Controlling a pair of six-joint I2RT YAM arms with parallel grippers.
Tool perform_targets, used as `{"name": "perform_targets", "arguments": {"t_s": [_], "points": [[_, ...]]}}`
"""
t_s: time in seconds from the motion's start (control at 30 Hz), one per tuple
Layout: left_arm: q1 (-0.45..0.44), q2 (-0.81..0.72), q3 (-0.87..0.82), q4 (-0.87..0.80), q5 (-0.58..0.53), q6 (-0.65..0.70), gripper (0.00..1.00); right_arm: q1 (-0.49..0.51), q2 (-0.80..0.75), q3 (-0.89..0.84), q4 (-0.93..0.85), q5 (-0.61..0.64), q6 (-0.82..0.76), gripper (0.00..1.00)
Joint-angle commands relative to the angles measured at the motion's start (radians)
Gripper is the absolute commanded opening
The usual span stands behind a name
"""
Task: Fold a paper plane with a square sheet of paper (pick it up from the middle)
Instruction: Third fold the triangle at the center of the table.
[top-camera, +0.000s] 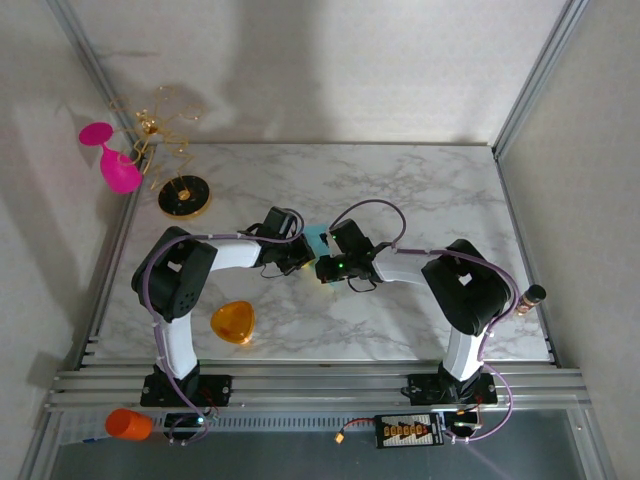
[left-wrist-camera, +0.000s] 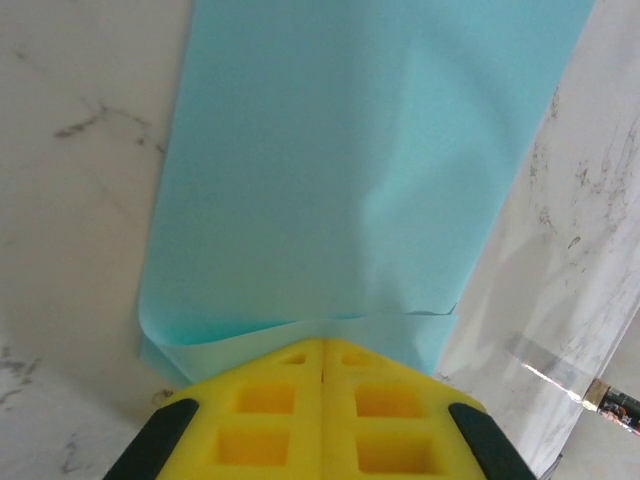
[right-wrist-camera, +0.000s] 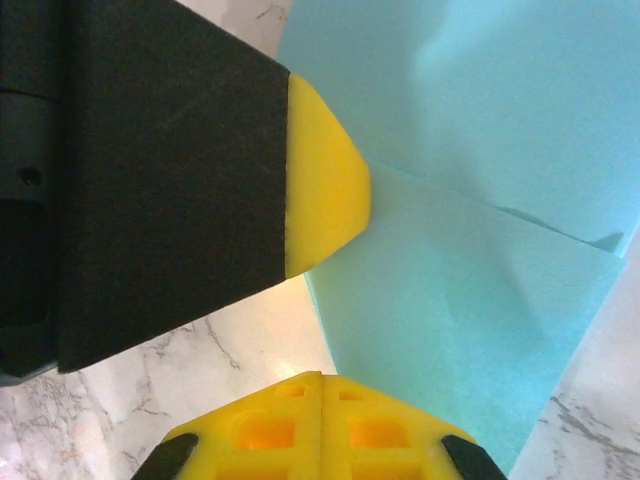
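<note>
- The square sheet of paper (right-wrist-camera: 470, 300), light teal, is shown folded, with one layer laid over another and a layer edge running across it.
- The right gripper (right-wrist-camera: 322, 385) is located just below the sheet, with its yellow fingers pressed together.
- The left gripper (right-wrist-camera: 340, 190) is located left of the sheet, with its yellow tip meeting the sheet's left edge.
- The marble table (right-wrist-camera: 230, 370) is exposed below-left of the sheet.
</note>
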Motion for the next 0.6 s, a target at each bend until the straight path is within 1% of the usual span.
{"name": "perform_targets", "arguments": {"t_s": [0.0,0.57], "points": [[-0.003,0.036,-0.037,-0.084,-0.05,-0.001,0.05,-0.006,0.013,0.014,-0.035,0.026,0.0,0.03],[-0.004,0.036,-0.037,-0.087,-0.052,-0.001,0.05,-0.008,0.026,0.022,-0.064,0.051,-0.017,0.02]]}}
